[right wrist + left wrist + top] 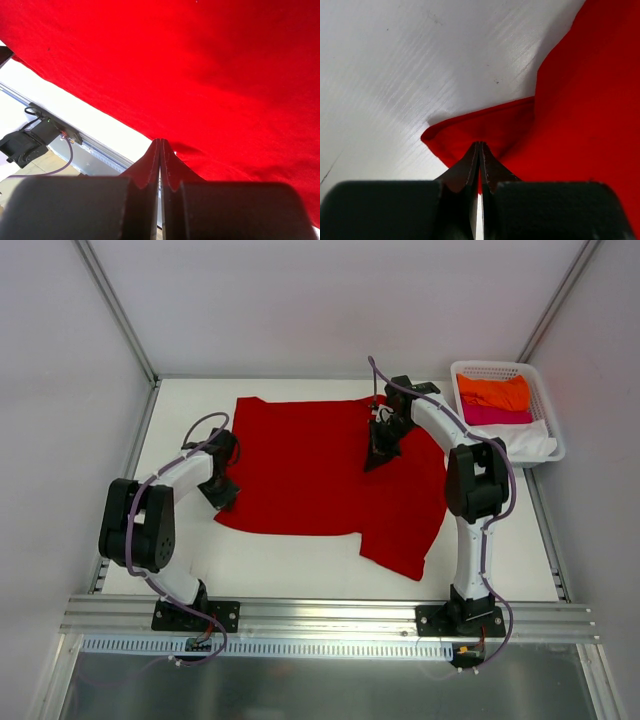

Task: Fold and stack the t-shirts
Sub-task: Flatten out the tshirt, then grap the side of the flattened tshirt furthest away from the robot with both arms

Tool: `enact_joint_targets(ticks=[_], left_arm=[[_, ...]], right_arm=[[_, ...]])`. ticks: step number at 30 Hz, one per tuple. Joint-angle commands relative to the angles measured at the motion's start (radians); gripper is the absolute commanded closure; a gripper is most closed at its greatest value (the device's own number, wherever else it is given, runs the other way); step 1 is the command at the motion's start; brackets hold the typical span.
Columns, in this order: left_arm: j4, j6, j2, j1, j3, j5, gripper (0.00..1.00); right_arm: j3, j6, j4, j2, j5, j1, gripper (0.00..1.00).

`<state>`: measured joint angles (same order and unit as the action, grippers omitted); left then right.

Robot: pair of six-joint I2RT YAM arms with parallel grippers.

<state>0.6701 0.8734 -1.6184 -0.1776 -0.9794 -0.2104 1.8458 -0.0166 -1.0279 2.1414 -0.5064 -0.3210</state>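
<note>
Pinching the left edge of the red t-shirt (300,475), the left hand (222,490) is pressed together on a small fold low on the bench (300,562), seemingly to carry that side. Further right, the right hand (378,455) hovers shut and empty above the cloth. Far right, 3 more shirts (495,400) fill the basket (545,410).

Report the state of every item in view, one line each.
red t-shirt, spread open on the table, not yet folded
left end effector, shut on the red t-shirt's left edge
right end effector, shut and empty, above the red t-shirt
orange t-shirt, bunched in the basket
pink t-shirt, bunched beside the orange one
white t-shirt, bunched at the basket's near end
basket, upright, holding three shirts
</note>
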Motion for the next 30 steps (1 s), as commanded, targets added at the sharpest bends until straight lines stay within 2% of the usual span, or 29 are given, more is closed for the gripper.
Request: enact_joint_targets(ticks=[1, 7, 16, 22, 27, 30], left_arm=[[-0.029, -0.033, -0.014, -0.008, 0.013, 0.019, 1.0], [0.081, 0.004, -0.015, -0.008, 0.031, -0.032, 1.0], [0.183, 0.082, 0.083, -0.008, 0.139, -0.064, 1.0], [0.253, 0.125, 0.138, -0.008, 0.153, -0.076, 1.0], [0.279, 0.112, 0.196, -0.008, 0.052, -0.093, 1.0], [0.278, 0.064, 0.132, -0.011, -0.138, -0.106, 1.0]], right_arm=[[0.036, -0.005, -0.024, 0.003, -0.026, 0.005, 0.99], [0.039, -0.006, -0.026, 0.005, -0.026, 0.008, 0.99], [0.05, 0.0, -0.026, 0.023, -0.037, 0.008, 1.0], [0.055, 0.0, -0.026, 0.031, -0.041, 0.008, 0.99], [0.061, -0.003, -0.026, 0.026, -0.031, 0.014, 0.99], [0.116, -0.002, -0.026, 0.038, -0.012, 0.014, 0.99]])
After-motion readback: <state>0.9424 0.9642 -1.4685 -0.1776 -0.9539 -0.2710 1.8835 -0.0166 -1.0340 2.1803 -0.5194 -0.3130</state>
